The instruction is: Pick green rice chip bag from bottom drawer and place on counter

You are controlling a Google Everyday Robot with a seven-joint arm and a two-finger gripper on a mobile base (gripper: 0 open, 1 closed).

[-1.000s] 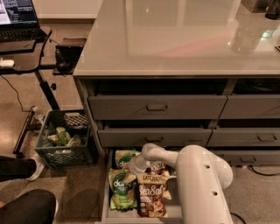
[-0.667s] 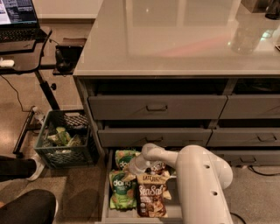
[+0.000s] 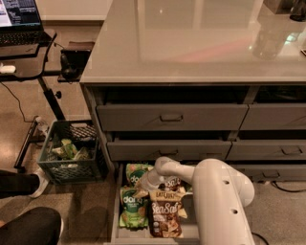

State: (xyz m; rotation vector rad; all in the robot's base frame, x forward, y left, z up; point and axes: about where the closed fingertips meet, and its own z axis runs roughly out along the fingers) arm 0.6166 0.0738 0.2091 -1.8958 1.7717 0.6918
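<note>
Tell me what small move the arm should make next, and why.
Probably raise the end effector with the green rice chip bag it has just closed on. It is inside the bottom drawer, between that bag and the brown Sea Salt bag, and neither looks lifted yet.

Open laptop on a black desk, crate of packets on the floor, brown Sea Salt bag
</note>
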